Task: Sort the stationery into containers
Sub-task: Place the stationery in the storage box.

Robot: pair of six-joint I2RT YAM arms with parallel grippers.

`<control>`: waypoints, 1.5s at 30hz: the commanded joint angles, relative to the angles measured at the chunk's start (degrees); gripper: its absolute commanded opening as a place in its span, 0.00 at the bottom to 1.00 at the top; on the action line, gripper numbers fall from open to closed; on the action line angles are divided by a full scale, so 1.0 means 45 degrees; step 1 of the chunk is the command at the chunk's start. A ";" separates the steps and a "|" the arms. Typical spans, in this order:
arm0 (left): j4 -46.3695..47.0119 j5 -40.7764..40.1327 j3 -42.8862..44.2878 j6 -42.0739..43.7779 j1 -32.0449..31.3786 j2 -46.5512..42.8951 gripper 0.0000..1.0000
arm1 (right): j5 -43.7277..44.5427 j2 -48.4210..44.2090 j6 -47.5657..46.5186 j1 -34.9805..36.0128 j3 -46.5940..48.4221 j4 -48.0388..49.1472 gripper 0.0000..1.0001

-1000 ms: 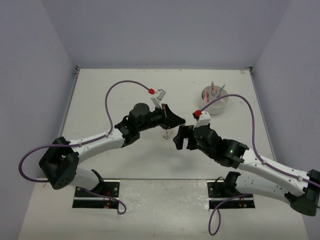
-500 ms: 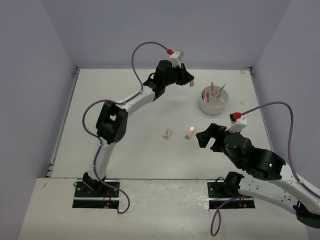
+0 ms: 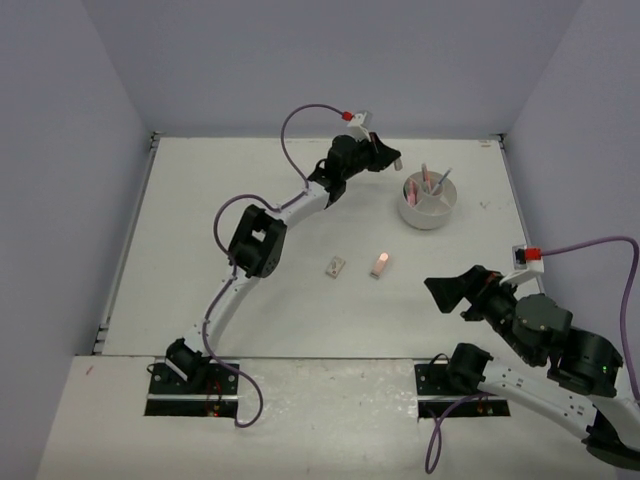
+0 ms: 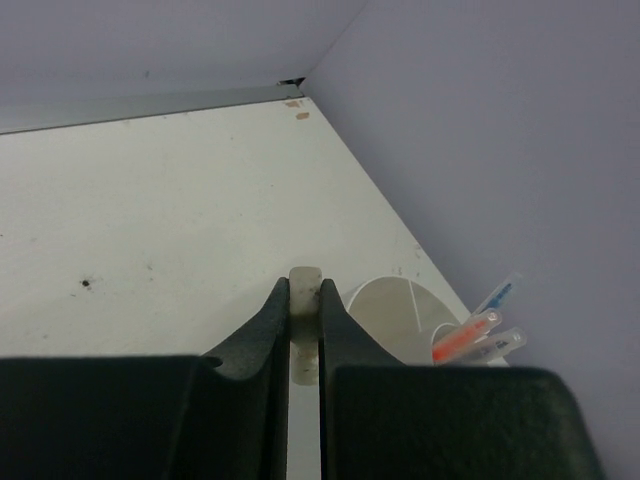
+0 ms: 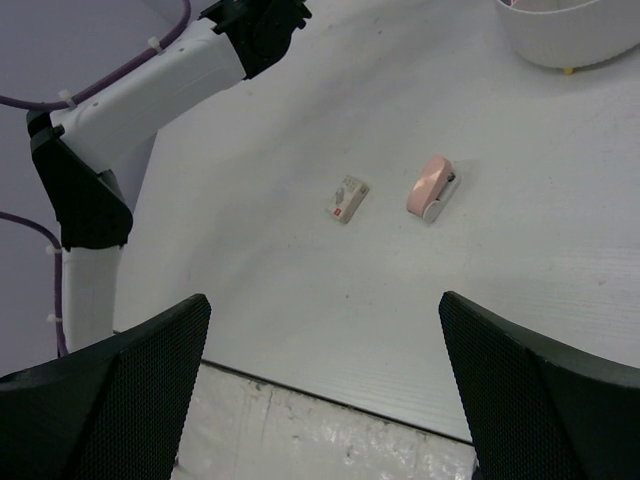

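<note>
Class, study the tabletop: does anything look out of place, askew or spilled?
A tan block and a pink stapler lie loose mid-table, apart from the white tub. The pens in the tub lean over its rim. Nothing looks spilled.

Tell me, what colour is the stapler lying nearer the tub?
The stapler is pink; the right wrist view shows it best.

The left claw (image 3: 390,160) hangs over the far side of the table (image 3: 200,200), a small block (image 4: 305,285) between its fingers. The tub (image 3: 428,215) sits just right of its tips and lower, pens (image 4: 470,340) standing inside. Ahead of the right claw (image 3: 448,290) a pink stapler and a tan block lie apart on the table, the stapler right of the block.
</note>
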 commanded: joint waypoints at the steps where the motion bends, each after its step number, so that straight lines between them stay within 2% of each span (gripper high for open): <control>1: 0.2761 -0.0138 0.0265 -0.1048 -0.0353 -0.0132 0.00 | -0.0196 0.0036 0.0029 0.0018 0.0199 -0.0410 0.99; 19: 0.3254 -0.1152 0.0645 -0.1302 -0.1237 0.1085 0.00 | -0.0784 -0.0347 0.0100 0.0017 0.0078 -0.0442 0.99; 23: 0.3216 -0.1193 0.0647 -0.1263 -0.1295 0.1106 0.10 | -0.0845 -0.0190 0.0099 -0.0002 0.0078 -0.0441 0.99; 24: 0.3142 -0.1193 0.0647 -0.1218 -0.1295 0.1091 0.16 | -0.0875 -0.0131 0.0069 -0.0002 0.0063 -0.0396 0.99; 26: 0.3004 -0.1136 0.0643 -0.1149 -0.1300 0.1010 0.35 | -0.0884 -0.0045 0.0036 0.0017 0.0059 -0.0345 0.99; 27: 0.2952 -0.1084 0.0630 -0.1046 -0.1313 0.0958 0.38 | -0.0884 -0.0019 0.0023 0.0017 0.0059 -0.0293 0.99; 33: 0.2870 -0.0867 0.0671 -0.0964 -0.1276 0.0852 0.43 | -0.0821 0.0207 -0.0079 0.0018 0.0065 -0.0172 0.99; 36: 0.2913 -0.0764 0.0706 -0.1094 -0.1276 0.0852 0.50 | -0.0778 0.0267 -0.0105 0.0018 0.0117 -0.0206 0.99; 42: 0.2904 -0.1303 0.0761 -0.1408 -0.1311 0.0852 0.50 | -0.0747 0.0353 -0.0135 0.0014 0.0215 -0.0300 0.99; 45: 0.2885 -0.1656 0.0798 -0.1354 -0.1368 0.0852 0.45 | -0.0740 0.0342 -0.0155 0.0018 0.0208 -0.0311 0.99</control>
